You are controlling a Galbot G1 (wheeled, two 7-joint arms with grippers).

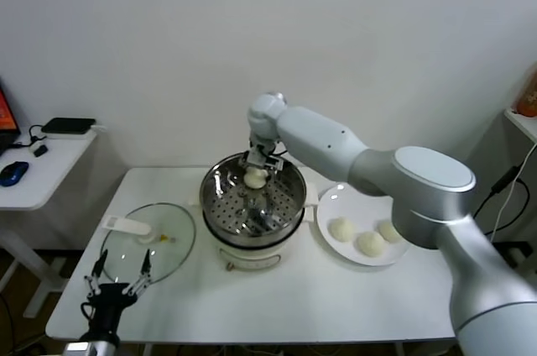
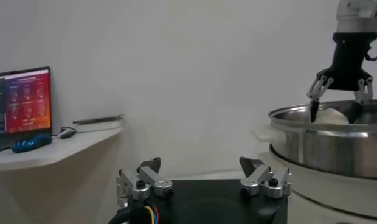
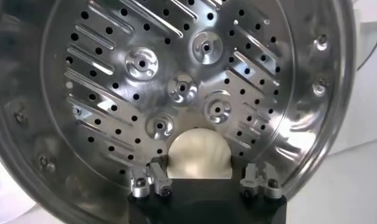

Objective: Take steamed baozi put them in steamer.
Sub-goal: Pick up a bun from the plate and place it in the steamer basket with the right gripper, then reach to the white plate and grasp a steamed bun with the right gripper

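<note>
On your white tabletop [image 1: 277, 306] by a plain white wall [image 1: 252, 28], the right gripper [image 1: 256, 164] spreads its fingers around one baozi [image 1: 254, 179] inside the steamer [image 1: 220, 196]; the left gripper [image 1: 115, 280] idles, fingers apart, holding nothing.

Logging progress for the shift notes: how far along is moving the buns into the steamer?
Done: nothing fully released yet. In hand: the right hand, fingers spread, sits over one off-white round bun inside the shiny perforated steel steamer basket. Left: three buns wait on the flat white plate. The left hand idles by the glass lid.
</note>
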